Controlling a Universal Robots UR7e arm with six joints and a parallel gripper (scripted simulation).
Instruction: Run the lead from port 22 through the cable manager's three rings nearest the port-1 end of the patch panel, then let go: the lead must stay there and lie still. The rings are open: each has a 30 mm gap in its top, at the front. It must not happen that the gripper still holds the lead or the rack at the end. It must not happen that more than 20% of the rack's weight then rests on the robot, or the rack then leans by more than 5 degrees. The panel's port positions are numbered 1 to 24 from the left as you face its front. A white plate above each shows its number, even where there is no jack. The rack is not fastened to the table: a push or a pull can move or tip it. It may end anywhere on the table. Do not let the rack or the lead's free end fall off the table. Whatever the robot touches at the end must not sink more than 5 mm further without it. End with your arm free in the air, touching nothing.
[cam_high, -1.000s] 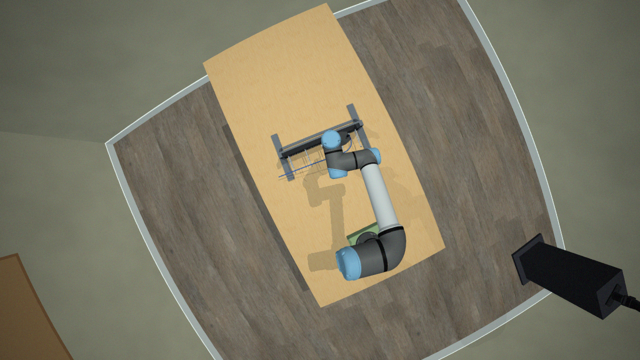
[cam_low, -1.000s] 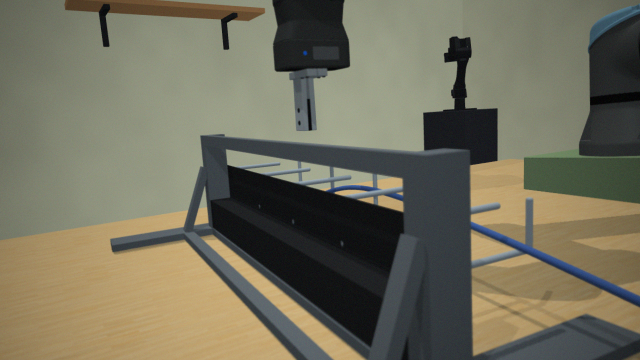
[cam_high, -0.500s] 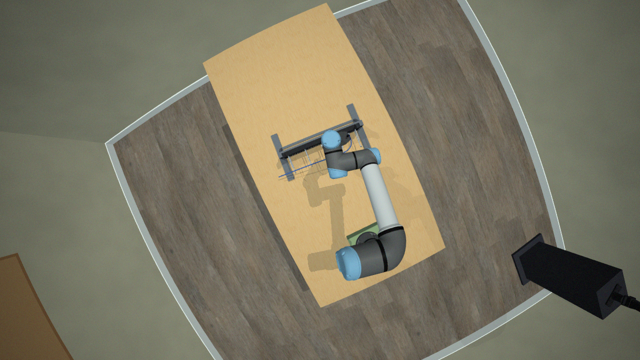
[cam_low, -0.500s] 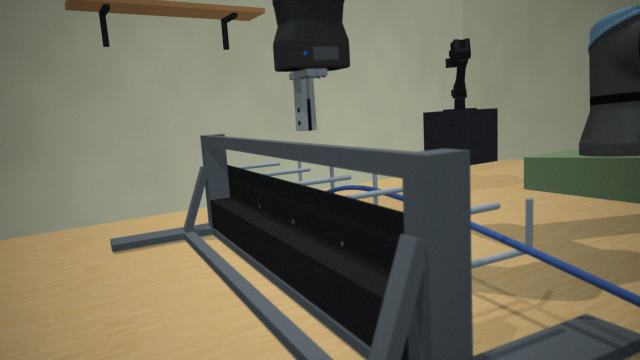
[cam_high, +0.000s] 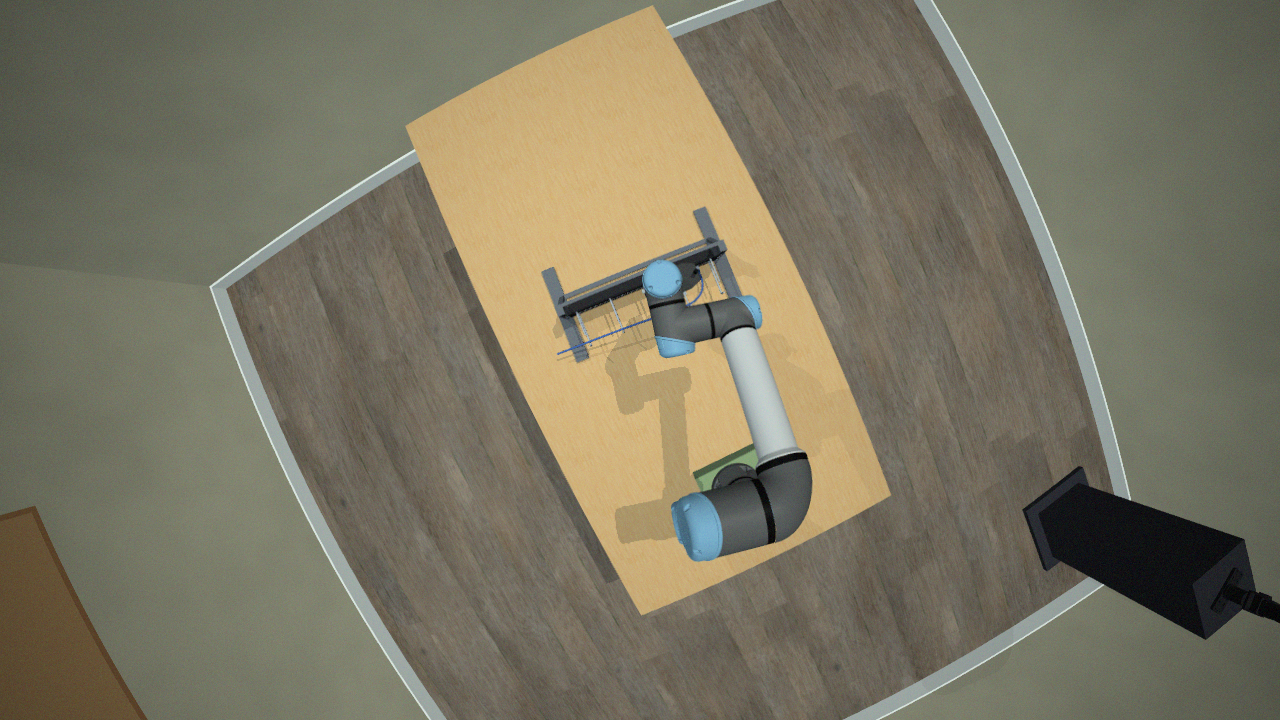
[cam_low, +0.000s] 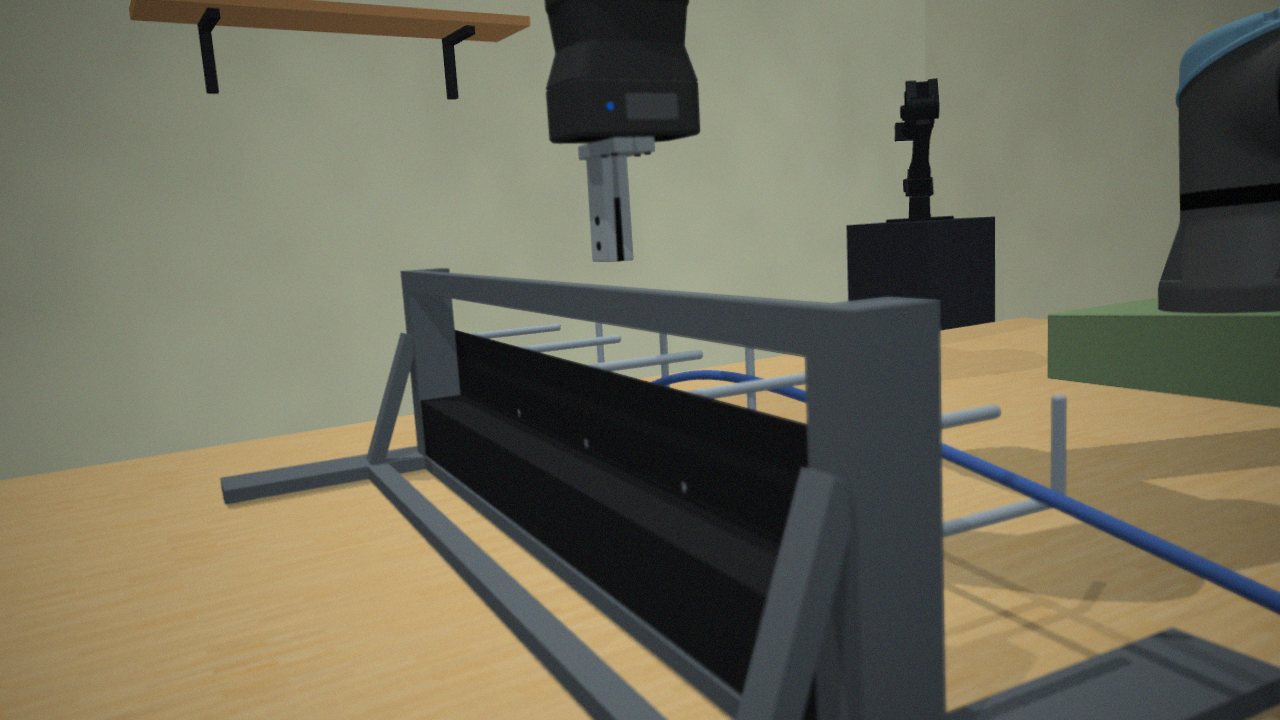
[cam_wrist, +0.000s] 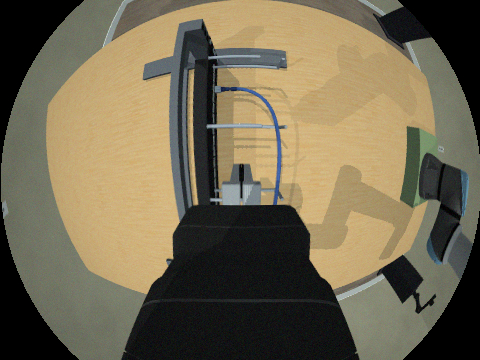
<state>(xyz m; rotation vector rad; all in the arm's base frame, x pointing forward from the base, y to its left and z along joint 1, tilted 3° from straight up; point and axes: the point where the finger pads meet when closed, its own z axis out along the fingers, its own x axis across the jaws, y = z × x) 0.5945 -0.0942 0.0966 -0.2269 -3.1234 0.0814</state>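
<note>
table (cam_low: 179, 555): pale wood, fine straight grain, matt
floor (cam_high: 375, 429): dark grey-brown planks, visible grain, dull
rack (cam_low: 644, 308): grey, looks like painted metal, smooth, matt
patch panel (cam_low: 617, 429): black, smooth, faint sheen along its upper band
rings (cam_low: 1002, 514): thin pale grey rods, look like metal, smooth
lead (cam_low: 1109, 528): blue, smooth, plastic-looking jacket, slight gloss
gripper (cam_low: 612, 255): light grey fingers, metal-looking, satin; body above dark, matt, plastic-looking
arm (cam_high: 759, 385): white glossy tube, dark grey joints, light blue caps, smooth
shelf (cam_low: 322, 17): brown wood, matt, on black brackets
</note>
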